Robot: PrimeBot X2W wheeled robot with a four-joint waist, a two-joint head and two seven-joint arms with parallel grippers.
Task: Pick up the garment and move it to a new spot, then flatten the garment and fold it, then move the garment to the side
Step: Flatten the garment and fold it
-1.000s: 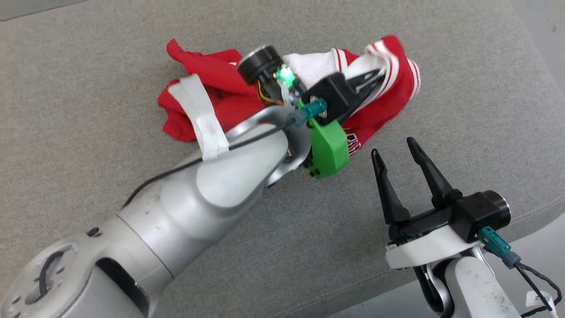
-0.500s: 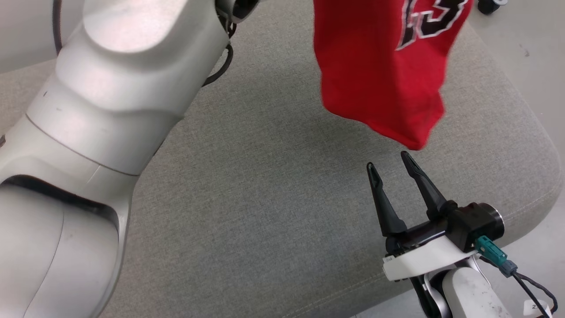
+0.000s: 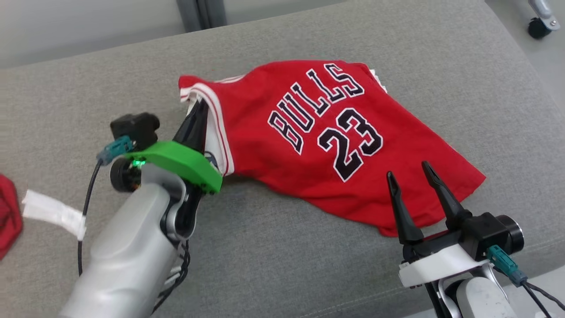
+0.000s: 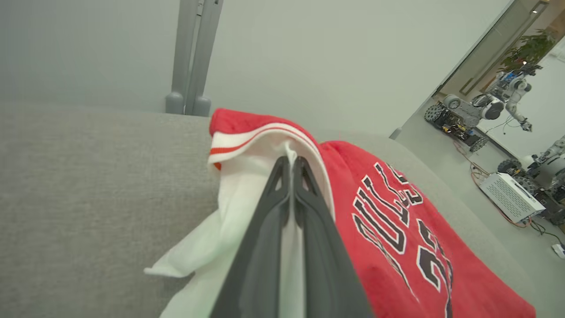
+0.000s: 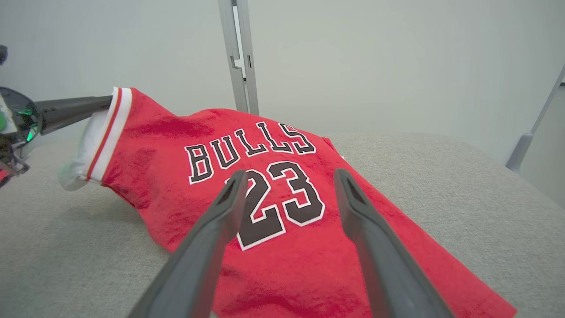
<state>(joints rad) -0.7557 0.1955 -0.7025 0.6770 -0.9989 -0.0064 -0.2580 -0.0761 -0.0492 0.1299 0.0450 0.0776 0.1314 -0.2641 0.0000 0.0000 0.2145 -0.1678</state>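
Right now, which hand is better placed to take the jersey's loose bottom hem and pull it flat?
Right. The right hand is open and empty, hovering at the hem. The left hand is shut on the jersey at its white-trimmed edge, holding that side up.

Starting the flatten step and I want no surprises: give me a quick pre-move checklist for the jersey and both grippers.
1. Left gripper shut on the white-trimmed edge of the jersey: ok.
2. Right gripper open, holding nothing, near the hem: ok.
3. Jersey lying flat on the grey cushion: not ok; the held edge is raised off it.
4. BULLS 23 print facing up: ok.
5. Back layer smooth underneath: cannot tell, hidden.
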